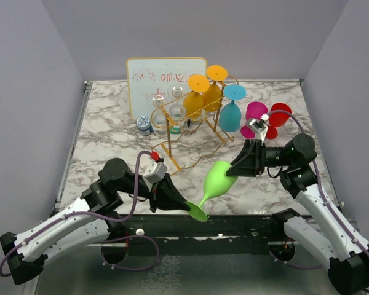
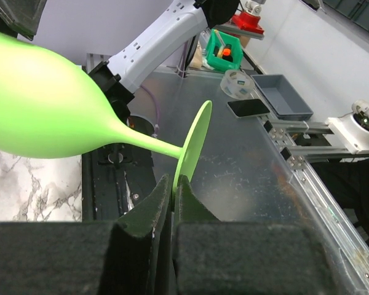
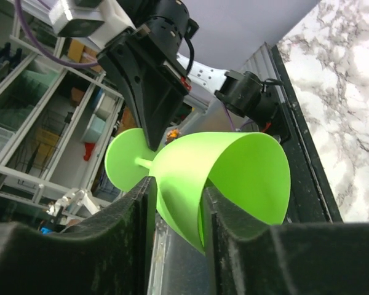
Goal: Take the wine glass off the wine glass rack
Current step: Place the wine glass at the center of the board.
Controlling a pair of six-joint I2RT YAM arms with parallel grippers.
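Observation:
A green wine glass [image 1: 218, 179] hangs tilted in the air over the table's near edge, off the gold wire wine glass rack [image 1: 190, 126] behind it. My left gripper [image 1: 186, 203] is shut on the rim of its foot; the left wrist view shows the foot [image 2: 194, 144] pinched between the pads of the gripper [image 2: 174, 184]. My right gripper [image 1: 232, 167] is closing on the bowl; in the right wrist view the gripper [image 3: 178, 196] has one finger outside the bowl [image 3: 234, 178] and one at its rim.
Orange and yellow glasses [image 1: 200, 95] and clear glasses [image 1: 166, 110] hang on the rack. A teal glass [image 1: 232, 110], a magenta glass [image 1: 256, 114] and a red one [image 1: 279, 117] stand to its right. A whiteboard [image 1: 166, 77] stands behind, a small jar [image 1: 144, 125] to the left.

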